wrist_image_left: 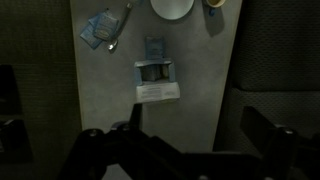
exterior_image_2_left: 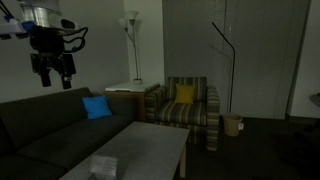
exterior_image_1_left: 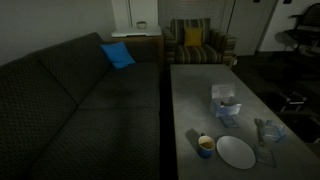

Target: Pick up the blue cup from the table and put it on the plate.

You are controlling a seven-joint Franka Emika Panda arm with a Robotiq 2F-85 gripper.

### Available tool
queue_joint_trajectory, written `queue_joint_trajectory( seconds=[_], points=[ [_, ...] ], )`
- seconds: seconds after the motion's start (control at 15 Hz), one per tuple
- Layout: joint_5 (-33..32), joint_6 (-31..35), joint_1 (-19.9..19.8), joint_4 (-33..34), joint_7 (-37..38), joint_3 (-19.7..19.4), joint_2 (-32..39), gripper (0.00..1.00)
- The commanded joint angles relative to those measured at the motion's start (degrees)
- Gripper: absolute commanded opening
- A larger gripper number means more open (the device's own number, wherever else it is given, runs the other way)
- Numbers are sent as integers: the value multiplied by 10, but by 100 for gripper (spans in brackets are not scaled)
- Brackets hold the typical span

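The small round blue cup point(exterior_image_1_left: 205, 146), yellowish inside, stood on the smooth grey rectangular counter point(exterior_image_1_left: 190, 90). It was just beside the flat white round plate point(exterior_image_1_left: 236, 152), not on it. A pale cardboard box point(exterior_image_1_left: 225, 105) lay nearby. The gripper point(exterior_image_2_left: 56, 78) hung high, fingers apart, holding nothing.

Dim living room. High at upper left, tool point(exterior_image_2_left: 54, 72) pointing down, jaws apart, nothing held, well above dark sofa point(exterior_image_2_left: 35, 130). On sofa back corner, blue cushion point(exterior_image_2_left: 97, 107). Behind, floor lamp point(exterior_image_2_left: 131, 30). Beside it, striped armchair point(exterior_image_2_left: 187, 115) with yellow cushion point(exterior_image_2_left: 185, 95). In foreground, grey worktop point(exterior_image_2_left: 145, 145) carrying pale box point(exterior_image_2_left: 103, 166).
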Motion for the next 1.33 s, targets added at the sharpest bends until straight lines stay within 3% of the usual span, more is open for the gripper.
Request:
queue_joint_trajectory(
  seconds=[0.0,0.2,0.33,0.47,0.53,0.93,1.27],
  points=[
    [-70,75,36,-19,86,-29,7,100],
    [-170,170,75,-29,135,-56,26,100],
    [-197,201,92,-15,157,-64,51,100],
    [-188,200,96,3,135,-52,78,100],
    [-178,194,95,-18,143,-56,53,100],
    [-173,204,106,-21,161,-61,66,100],
    [-123,216,89,17,123,-23,121,100]
  ],
)
